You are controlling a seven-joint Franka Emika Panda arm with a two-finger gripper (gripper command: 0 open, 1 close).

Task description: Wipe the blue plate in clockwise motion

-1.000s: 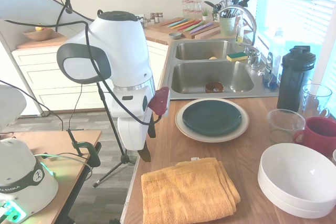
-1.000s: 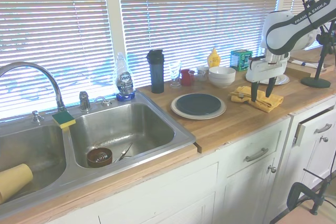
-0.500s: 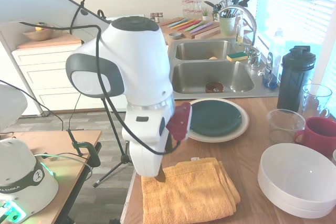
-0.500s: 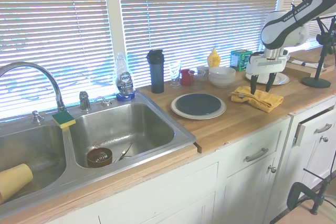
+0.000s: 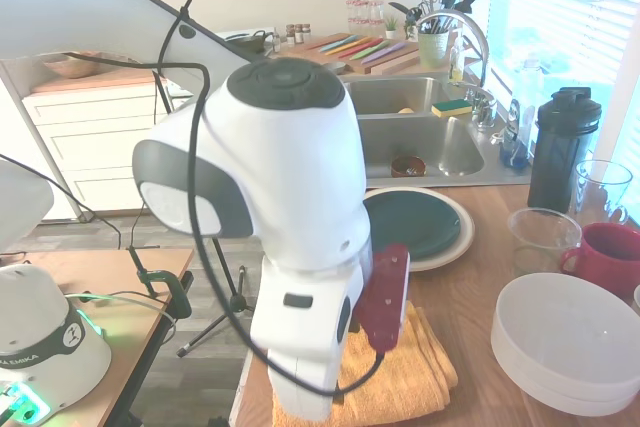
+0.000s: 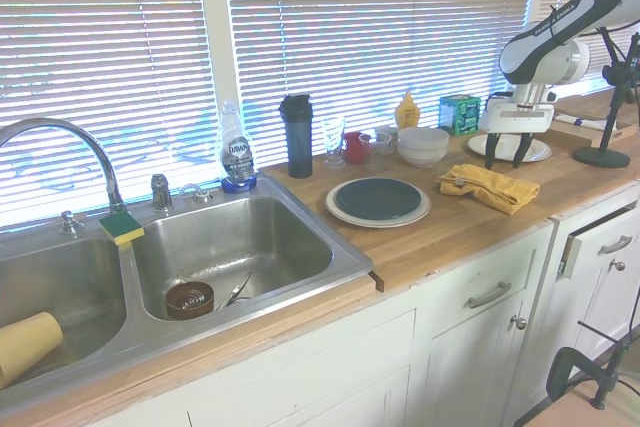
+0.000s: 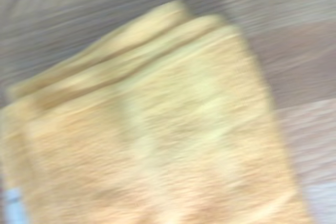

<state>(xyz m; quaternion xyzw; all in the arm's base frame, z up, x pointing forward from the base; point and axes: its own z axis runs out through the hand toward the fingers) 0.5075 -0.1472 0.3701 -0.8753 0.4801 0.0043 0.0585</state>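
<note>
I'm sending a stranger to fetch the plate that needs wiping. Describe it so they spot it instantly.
Start at the stainless steel double sink and follow the wooden countertop toward the folded yellow-orange towel. Between them lies a larger cream-white plate, and the round, glossy, dark teal-blue plate rests on top of it. It is the only dark dish there; the big bowls behind are white.
</note>
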